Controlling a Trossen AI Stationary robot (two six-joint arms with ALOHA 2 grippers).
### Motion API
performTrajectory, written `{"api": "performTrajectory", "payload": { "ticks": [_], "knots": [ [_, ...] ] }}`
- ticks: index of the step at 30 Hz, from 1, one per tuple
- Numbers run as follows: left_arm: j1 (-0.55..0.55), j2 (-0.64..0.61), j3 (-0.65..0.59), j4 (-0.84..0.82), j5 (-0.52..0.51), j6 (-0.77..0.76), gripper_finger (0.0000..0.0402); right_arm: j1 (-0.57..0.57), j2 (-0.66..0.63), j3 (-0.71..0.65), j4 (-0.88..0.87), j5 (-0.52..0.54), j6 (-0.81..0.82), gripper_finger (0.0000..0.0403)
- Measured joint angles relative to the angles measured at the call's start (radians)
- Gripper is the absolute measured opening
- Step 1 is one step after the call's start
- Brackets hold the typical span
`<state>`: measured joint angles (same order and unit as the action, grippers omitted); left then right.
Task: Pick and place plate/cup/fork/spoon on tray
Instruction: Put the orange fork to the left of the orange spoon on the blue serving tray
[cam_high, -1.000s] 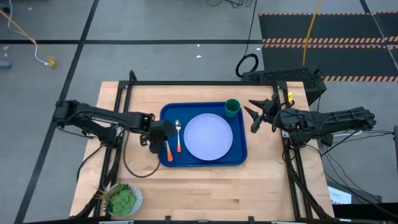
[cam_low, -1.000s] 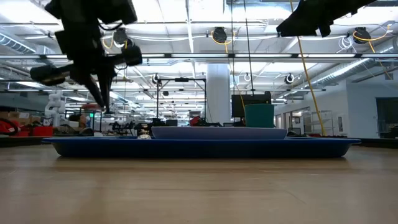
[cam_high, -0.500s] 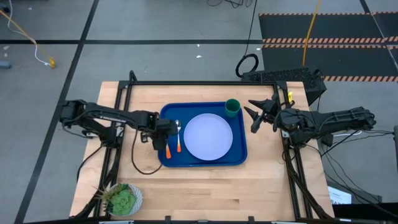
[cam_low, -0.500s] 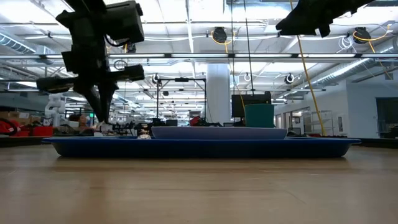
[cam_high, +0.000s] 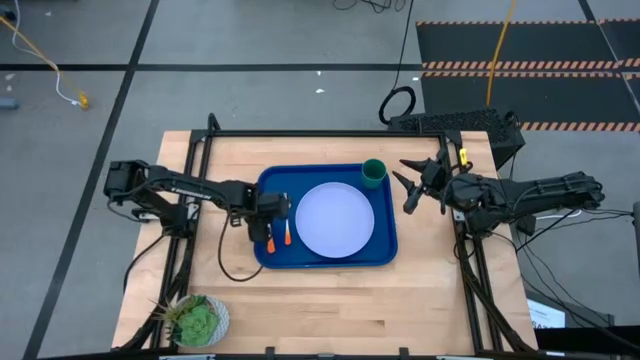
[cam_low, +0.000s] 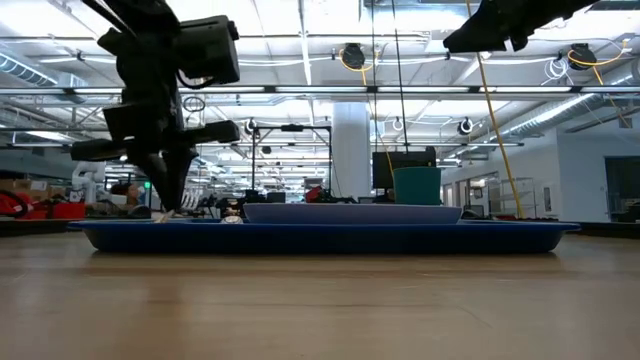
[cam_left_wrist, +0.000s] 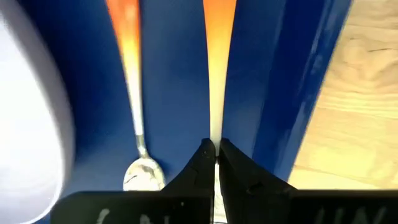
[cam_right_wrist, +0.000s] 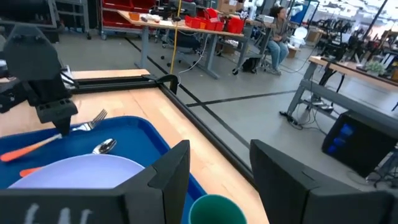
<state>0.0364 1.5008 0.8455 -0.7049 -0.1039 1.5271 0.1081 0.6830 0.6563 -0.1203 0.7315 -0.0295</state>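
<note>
The blue tray (cam_high: 385, 250) lies mid-table with the pale plate (cam_high: 335, 220) on it and the green cup (cam_high: 373, 172) in its far right corner. The spoon (cam_left_wrist: 132, 93) lies on the tray floor left of the plate, bowl toward the far edge. Beside it is the fork (cam_right_wrist: 37, 149), its orange handle (cam_high: 270, 241) pointing to the near edge. My left gripper (cam_high: 267, 213) is shut on the fork, low over the tray's left end (cam_low: 165, 205). My right gripper (cam_high: 406, 187) hovers open, high beyond the tray's right end. My left gripper pinches the fork's metal shank (cam_left_wrist: 215, 144), between handle and tines, with its two fingertips. The fingers come from above, pointing steeply down, across the fork. The fork slants over the tray floor, tines (cam_right_wrist: 96, 117) higher than the handle; whether the handle end touches the tray, I cannot tell.
A small white pot with a green plant (cam_high: 200, 320) stands at the table's near left corner. A black frame (cam_high: 320, 133) runs along the far edge and both sides of the table. Bare wood (cam_high: 340, 310) lies between the tray and the near edge.
My left gripper, still shut on the fork, has sunk toward the tray floor and shifted slightly toward the plate, rolling a little. The fork has come down with it beside the spoon. My right gripper has stayed in place.
</note>
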Motion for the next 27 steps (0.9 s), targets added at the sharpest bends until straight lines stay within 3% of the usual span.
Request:
{"api": "performTrajectory", "payload": {
  "ticks": [27],
  "knots": [
    [0.016, 0.083, 0.000, 0.054, -0.035, 0.057, 0.0001, 0.000, 0.000, 0.000, -0.002, -0.003, 0.010, 0.0160]
  ]
}}
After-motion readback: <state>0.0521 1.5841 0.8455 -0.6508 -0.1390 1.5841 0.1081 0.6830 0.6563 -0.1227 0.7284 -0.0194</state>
